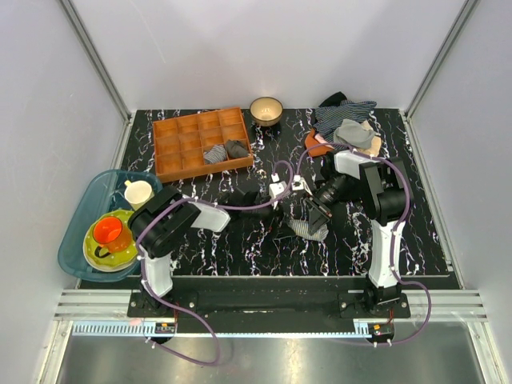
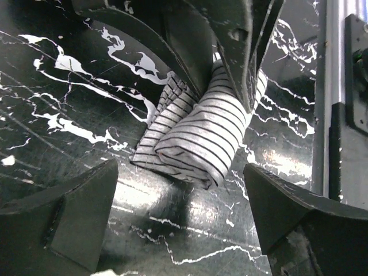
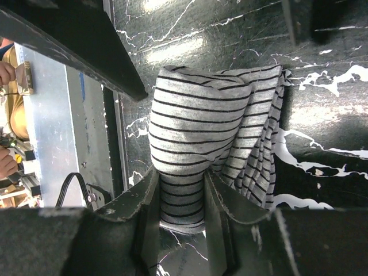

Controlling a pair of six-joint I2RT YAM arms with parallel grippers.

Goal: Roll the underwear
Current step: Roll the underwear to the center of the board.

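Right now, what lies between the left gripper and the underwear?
Nothing but bare table between the left gripper and the underwear, as the left wrist view shows.

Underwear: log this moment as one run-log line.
underwear: rolled bundle on table | right gripper: jaws shut on underwear | left gripper: jaws open, clear of it

The underwear (image 3: 201,121) is showing pale grey-white cloth with thin dark pinstripes, the table (image 1: 240,248) is showing black with white marble veining, and the orange tray (image 1: 200,170) is sitting near a teal basin (image 1: 88,200).
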